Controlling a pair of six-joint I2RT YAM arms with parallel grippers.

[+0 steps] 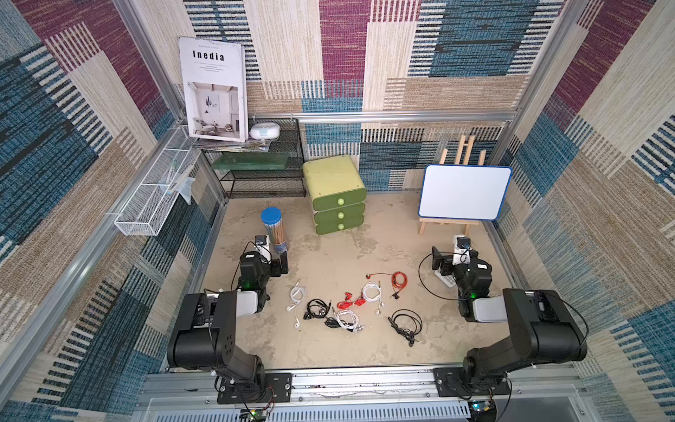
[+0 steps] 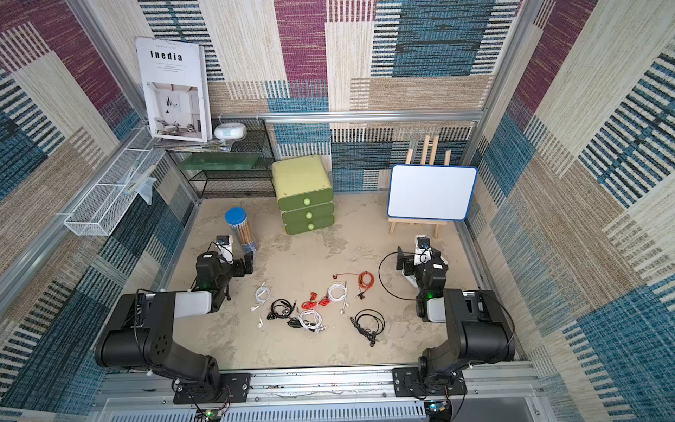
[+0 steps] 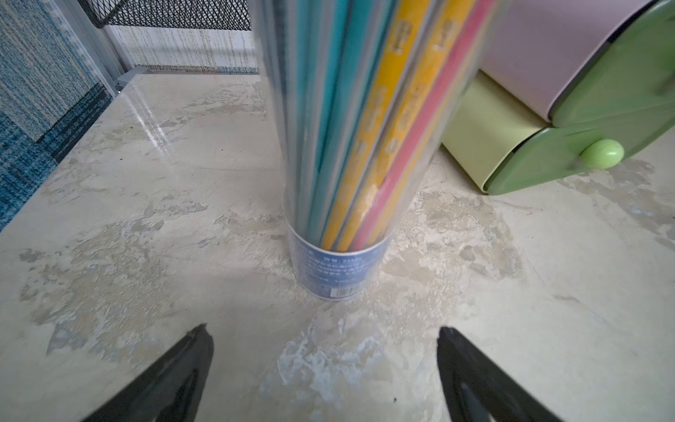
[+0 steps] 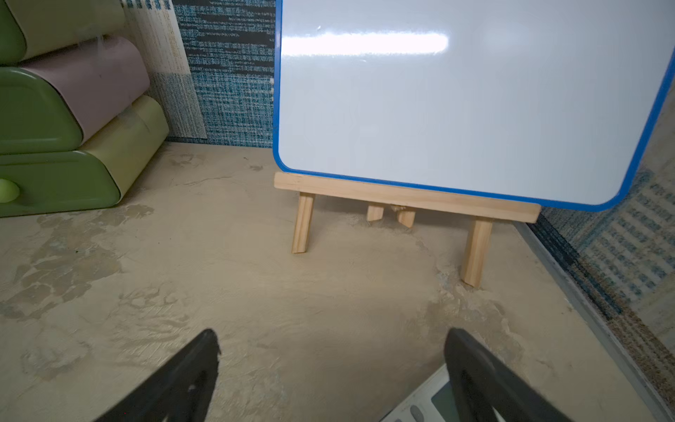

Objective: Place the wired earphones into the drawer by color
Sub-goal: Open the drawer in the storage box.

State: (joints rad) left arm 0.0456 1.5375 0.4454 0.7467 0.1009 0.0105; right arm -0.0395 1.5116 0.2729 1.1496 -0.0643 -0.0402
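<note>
1. At rear centre, drawers [image 1: 338, 199]: three stacked, all shut, insides hidden
2. Left gripper [image 3: 323, 330], right gripper [image 4: 330, 332]: jaws spread, empty, both facing rearward
3. Earphones [image 1: 350, 302]: loose on table [image 1: 328, 350], between both arms; absent from wrist views; the middle bundles overlap and are hard to separate

Top views: high at 6 o'clock, looking down toward 12; left wrist close on pencil tube [image 3: 339, 146], right on whiteboard [image 4: 456, 102], both catch drawers [image 3: 540, 162].
</note>
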